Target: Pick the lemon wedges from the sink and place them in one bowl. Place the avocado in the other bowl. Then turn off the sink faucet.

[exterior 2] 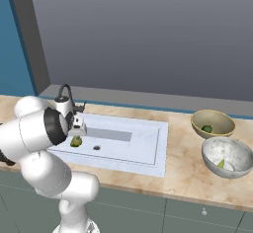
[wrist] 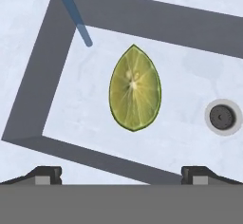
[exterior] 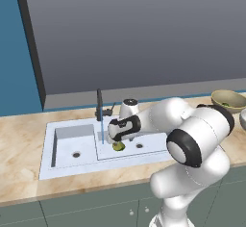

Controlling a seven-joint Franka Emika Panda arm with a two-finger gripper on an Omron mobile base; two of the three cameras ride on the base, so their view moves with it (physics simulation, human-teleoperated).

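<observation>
In the left base view, the sink [exterior: 72, 149] is sitting in the left half of the frame, sunk into the counter [exterior: 21, 173], with the sink faucet [exterior: 99, 105] standing at its upper edge and a thin blue water stream [exterior: 102, 132] running down into the longer basin. Just right of the stream, the larger lemon wedge [exterior: 118, 146] is lying on the basin floor, partly under the claw [exterior: 120, 140].

In the hand view, that wedge [wrist: 135, 88] is lying at centre frame, cut face up, its long axis running nearly top to bottom, one pointed tip aiming at the top of the frame. The drain hole [wrist: 222, 117] is sitting to its right. The claw's fingertips [wrist: 47, 174] are standing spread wide at the bottom corners, holding nothing and touching nothing.

In the right base view, far right, the tan bowl [exterior 2: 213, 123] is holding the avocado [exterior 2: 207, 128], and the grey bowl [exterior 2: 228, 157] below it is holding the small pale wedge [exterior 2: 221, 164].
</observation>
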